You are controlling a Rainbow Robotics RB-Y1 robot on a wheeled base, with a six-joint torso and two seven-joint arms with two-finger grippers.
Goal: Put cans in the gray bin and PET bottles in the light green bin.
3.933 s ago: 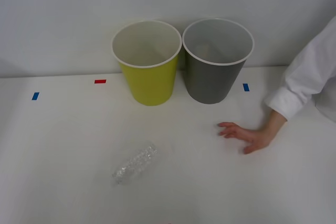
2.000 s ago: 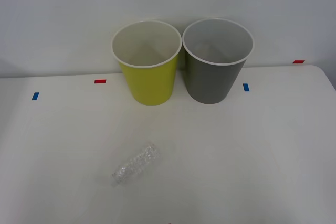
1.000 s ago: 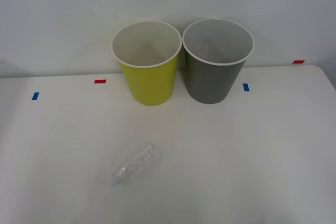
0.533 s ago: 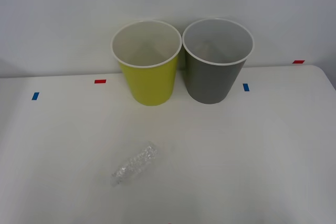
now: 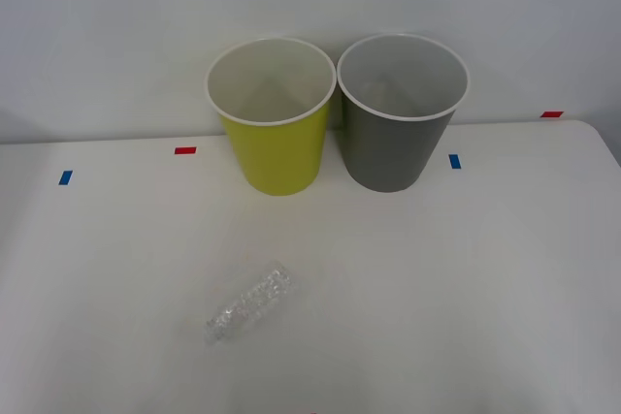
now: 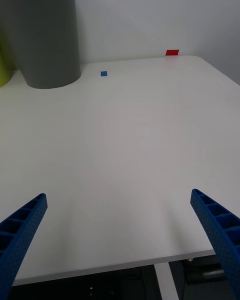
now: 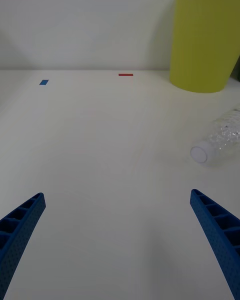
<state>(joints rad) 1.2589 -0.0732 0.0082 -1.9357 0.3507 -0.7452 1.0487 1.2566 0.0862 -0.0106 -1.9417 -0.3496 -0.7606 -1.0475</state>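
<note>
Left hand (image 7: 120, 250) wide open, holding nothing, low over the worktop (image 7: 100, 145). Bottle (image 7: 218, 140) just ahead and off to one side, lying flat, cap end toward this hand. Right hand (image 6: 120, 245) open and empty too, farther away. Green bin (image 5: 272, 113) beyond, beside gray bin (image 5: 400, 109).

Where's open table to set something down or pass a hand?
Bare table to the right of the PET bottle, in front of the gray bin. Also left, below the tape marks. Crowded: light green bin and gray bin stand nearly rim to rim.
</note>
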